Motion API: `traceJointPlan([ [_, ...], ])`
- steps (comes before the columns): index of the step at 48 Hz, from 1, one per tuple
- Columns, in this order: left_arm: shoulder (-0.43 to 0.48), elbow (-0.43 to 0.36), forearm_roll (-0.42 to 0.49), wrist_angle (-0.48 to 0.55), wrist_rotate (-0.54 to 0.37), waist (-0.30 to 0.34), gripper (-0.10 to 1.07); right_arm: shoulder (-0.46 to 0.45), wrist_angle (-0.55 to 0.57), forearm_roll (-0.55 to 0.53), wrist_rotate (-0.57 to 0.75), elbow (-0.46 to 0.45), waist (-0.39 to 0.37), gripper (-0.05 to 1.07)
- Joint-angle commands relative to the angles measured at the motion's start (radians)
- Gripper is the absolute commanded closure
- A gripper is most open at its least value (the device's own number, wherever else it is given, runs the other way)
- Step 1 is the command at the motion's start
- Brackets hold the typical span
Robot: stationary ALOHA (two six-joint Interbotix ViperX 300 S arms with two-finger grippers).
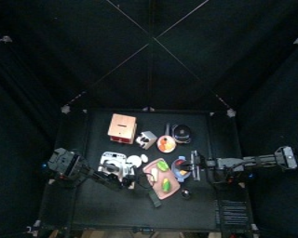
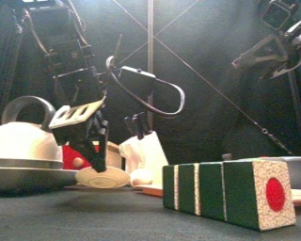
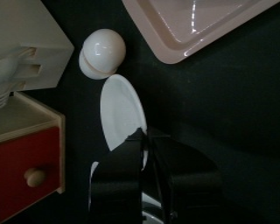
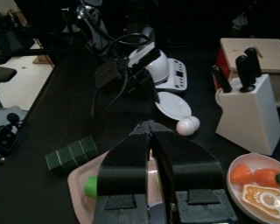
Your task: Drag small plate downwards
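Note:
The small plate [image 3: 120, 107] is plain, white and round, and it lies on the black table beside a white egg-shaped thing [image 3: 104, 51]. My left gripper [image 3: 143, 140] stands over the plate's near edge, with the rim caught between its jaws. Seen from the front, this gripper [image 2: 90, 155] hangs straight down onto the small plate [image 2: 102, 177]. The small plate [image 4: 171, 105] also shows in the right wrist view, beyond my right gripper [image 4: 150, 133]. That gripper's jaws meet at the tips with nothing in them, and it hovers over the blue pot.
A white kettle-like object [image 2: 20, 136] stands at the left. The big plate [image 1: 164, 177] of colourful items lies near the front. A green block with a red dot [image 2: 235, 191] stands near the front camera. A knife block [image 4: 250, 87] and an orange dish [image 1: 168, 143] lie further back.

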Motion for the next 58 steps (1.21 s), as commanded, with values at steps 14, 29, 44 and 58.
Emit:
traceJointPlan([
  [14, -0.048, -0.020, 0.002, 0.074, -0.005, -0.080, 0.53, 0.002, -0.003, -0.002, 0.012, -0.017, -0.003, 1.01],
  [29, -0.005, -0.066, -0.049, 0.087, 0.002, -0.187, 0.53, -0.006, -0.011, 0.005, 0.014, -0.031, 0.003, 1.01],
  [44, 0.018, -0.100, -0.190, 0.081, -0.003, -0.250, 0.53, -0.005, -0.011, 0.003, 0.014, -0.035, -0.002, 1.01],
  [58, 0.063, -0.161, -0.190, 0.080, 0.006, -0.259, 0.53, -0.005, -0.005, 0.006, 0.014, -0.035, -0.005, 1.01],
])
